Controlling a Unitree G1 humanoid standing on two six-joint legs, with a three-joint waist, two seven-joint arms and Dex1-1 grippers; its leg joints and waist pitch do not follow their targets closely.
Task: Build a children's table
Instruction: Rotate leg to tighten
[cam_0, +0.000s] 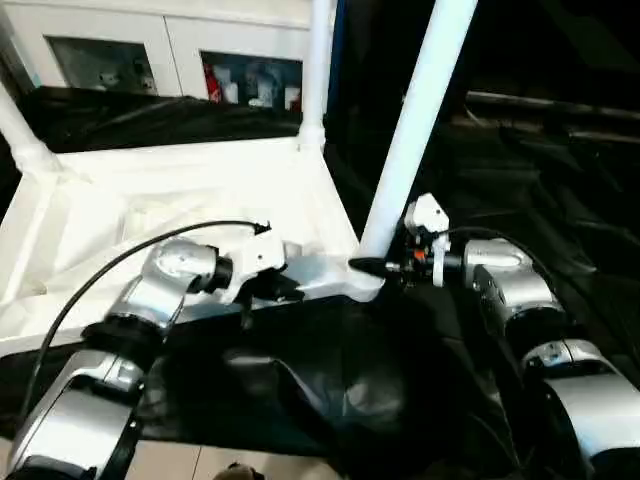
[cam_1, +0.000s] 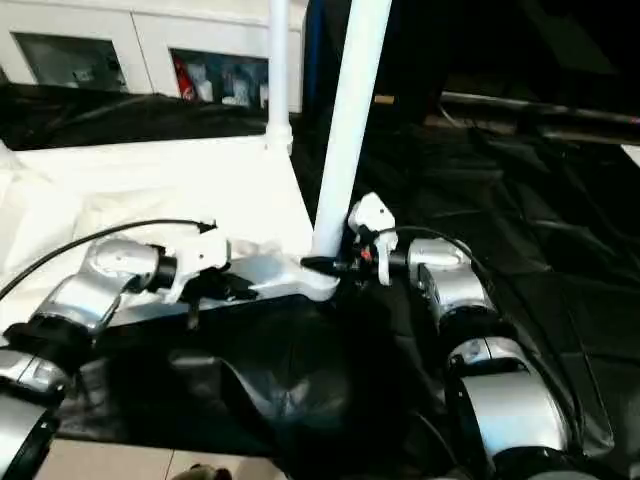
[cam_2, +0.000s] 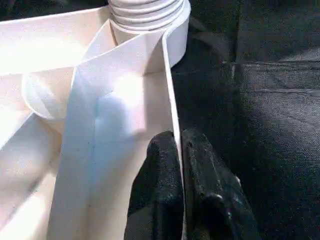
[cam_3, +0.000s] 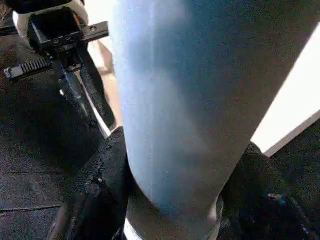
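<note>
Tabletop (cam_0: 180, 190) inverted at 11 o'clock on black-draped table (cam_1: 520, 220). Left gripper (cam_2: 177, 165) pinches its rim; right gripper (cam_3: 175, 200) clasps leg (cam_0: 415, 130) at near-right socket, 12 o'clock. Advice: hold rim steady, twist leg upright till seated

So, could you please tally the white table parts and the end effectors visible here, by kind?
Tabletops: 1, upside down
Legs standing in corner sockets: 3, near right, far right, far left
End effectors: 2, left end effector pinching the tabletop rim, right end effector around the near right leg
Total: 6
</note>
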